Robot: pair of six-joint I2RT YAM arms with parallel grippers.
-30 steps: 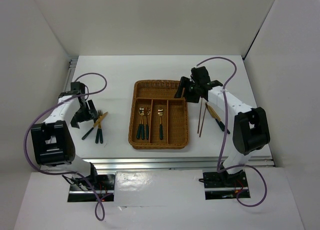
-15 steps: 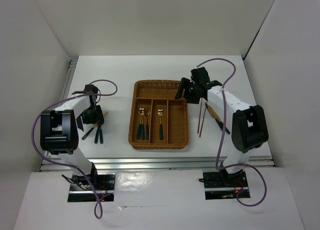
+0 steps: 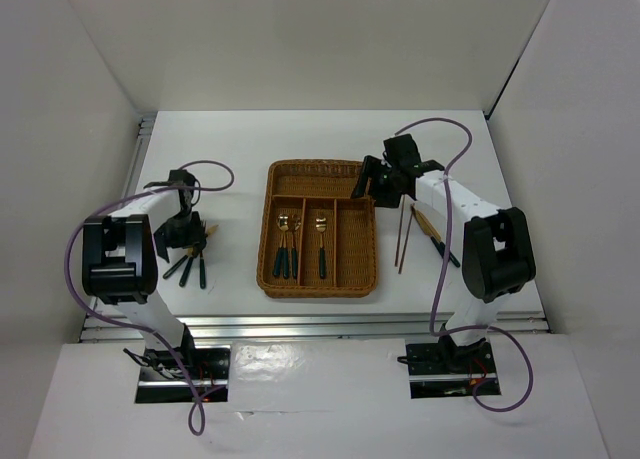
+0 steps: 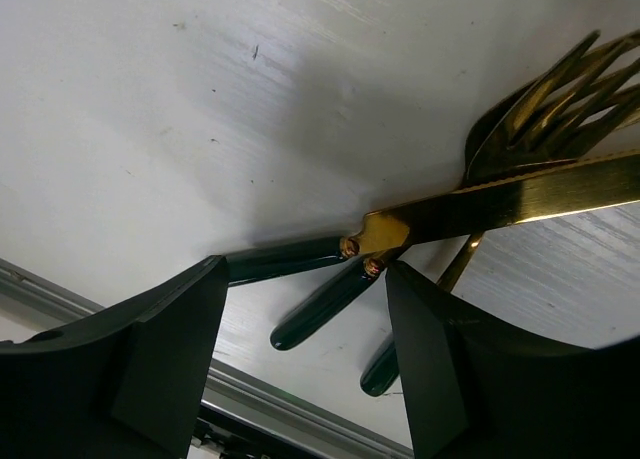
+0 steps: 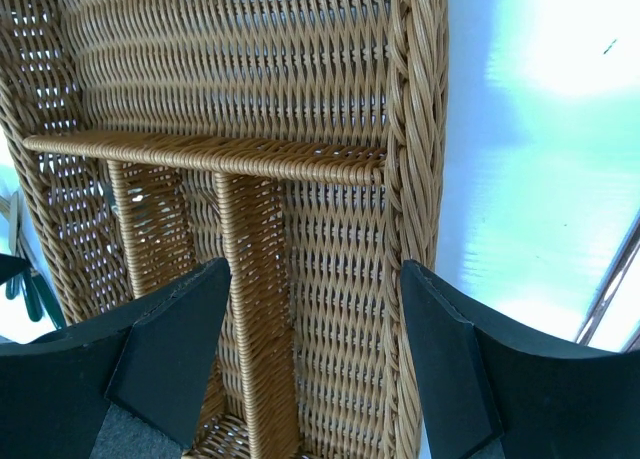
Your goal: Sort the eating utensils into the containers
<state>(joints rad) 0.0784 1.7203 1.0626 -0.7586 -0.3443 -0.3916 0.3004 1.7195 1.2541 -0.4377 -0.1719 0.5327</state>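
Nearest on the left of the worktop, a small cluster of utensils is seen, its dark handles fanned toward the near edge. The left gripper is lowered over the gold ends of this cluster with its jaws spread. In its wrist view a gold-bladed knife is laid across the tines of a fork. The handles run into the gap between the fingers, and nothing is pinched.

At centre the wicker tray is set with its long slots pointing toward the arms. Three gold-headed pieces are laid in the left long slot and one more in the middle slot. Whether these are spoons or forks cannot be told.

Just right of the tray two chopsticks are laid on the worktop, with another knife beside them.

Farther back, the right gripper is held above the tray's far right corner, by the crosswise slot. Its jaws are spread and nothing is held between them.
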